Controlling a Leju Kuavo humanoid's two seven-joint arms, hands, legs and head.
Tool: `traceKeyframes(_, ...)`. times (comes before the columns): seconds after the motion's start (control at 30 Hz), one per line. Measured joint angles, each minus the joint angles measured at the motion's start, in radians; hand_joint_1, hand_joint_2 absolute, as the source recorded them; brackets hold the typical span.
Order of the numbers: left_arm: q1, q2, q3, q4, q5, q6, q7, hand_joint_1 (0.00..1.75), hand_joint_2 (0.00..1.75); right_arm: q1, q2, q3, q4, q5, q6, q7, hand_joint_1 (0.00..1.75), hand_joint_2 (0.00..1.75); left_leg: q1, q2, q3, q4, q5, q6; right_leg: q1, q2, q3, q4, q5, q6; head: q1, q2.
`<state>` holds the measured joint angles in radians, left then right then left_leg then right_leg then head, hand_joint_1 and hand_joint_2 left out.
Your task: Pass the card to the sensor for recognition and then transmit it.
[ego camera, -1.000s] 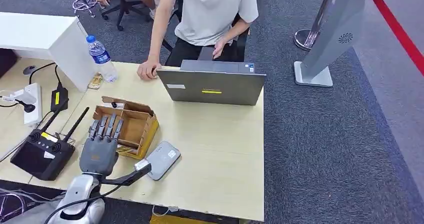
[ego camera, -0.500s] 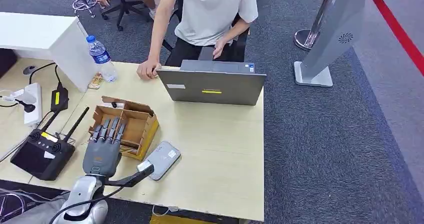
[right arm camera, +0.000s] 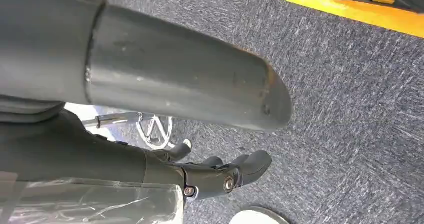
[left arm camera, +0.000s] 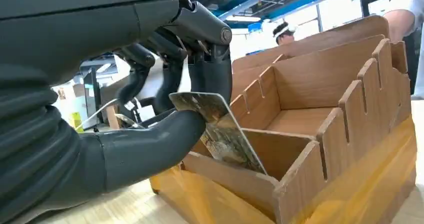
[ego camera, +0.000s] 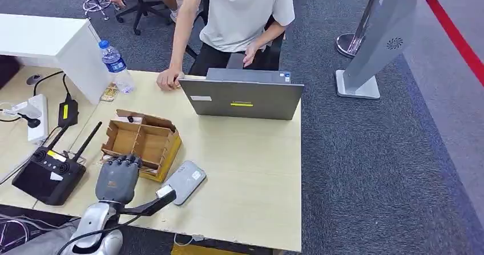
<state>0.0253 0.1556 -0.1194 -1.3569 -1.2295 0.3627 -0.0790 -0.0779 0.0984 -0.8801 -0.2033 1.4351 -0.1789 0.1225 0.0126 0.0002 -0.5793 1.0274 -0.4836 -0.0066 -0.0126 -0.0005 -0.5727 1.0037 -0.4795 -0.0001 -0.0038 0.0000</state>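
Card (left arm camera: 220, 129): pinched by our left hand (ego camera: 117, 178) at the cardboard box's (ego camera: 145, 144) near edge; sensor (ego camera: 185, 181) lies just right. Right hand (right arm camera: 225, 176): holding nothing.

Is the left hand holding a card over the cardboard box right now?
Yes, in the left wrist view the left hand pinches the card between thumb and fingers, above a compartment of the box.

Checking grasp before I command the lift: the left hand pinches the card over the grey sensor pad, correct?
Not quite. The left wrist view shows the left hand pinching the card in the divided cardboard box, not over the grey sensor pad.
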Motion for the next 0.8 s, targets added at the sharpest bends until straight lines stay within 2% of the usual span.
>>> traceKeyframes(0.1,0.004,0.003,0.0,0.0,0.015,-0.009,-0.017,1.75,1.75,0.0,0.0,0.0,0.0,0.0,0.0,-0.001,0.0,0.0,0.0,0.0,0.0,0.0,0.0,0.0,0.0,0.0,0.0,0.0,0.0,0.0,0.0,0.0)
traceKeyframes(0.3,0.032,0.004,0.0,-0.031,0.021,0.051,-0.055,1.75,1.75,0.0,-0.001,0.0,0.0,-0.002,-0.001,-0.001,0.0,0.0,0.0,0.0,0.0,0.0,0.0,0.0,0.0,0.0,0.0,0.0,0.0,0.0,0.0,0.0)
traceKeyframes(0.6,0.135,0.011,-0.044,-0.272,0.009,0.098,-0.082,1.75,1.75,0.002,-0.005,-0.001,0.0,-0.023,-0.001,-0.005,0.0,0.0,0.0,0.0,0.0,0.0,0.0,0.0,0.0,0.0,0.0,0.0,0.0,0.0,0.0,0.0)
traceKeyframes(0.8,0.13,0.034,-0.074,-0.39,0.058,0.097,-0.097,1.75,1.75,0.002,-0.008,-0.002,0.0,-0.016,0.0,-0.008,0.0,0.0,0.0,0.0,0.0,0.0,0.0,0.0,0.0,0.0,-0.001,0.0,0.0,0.0,0.0,0.0)
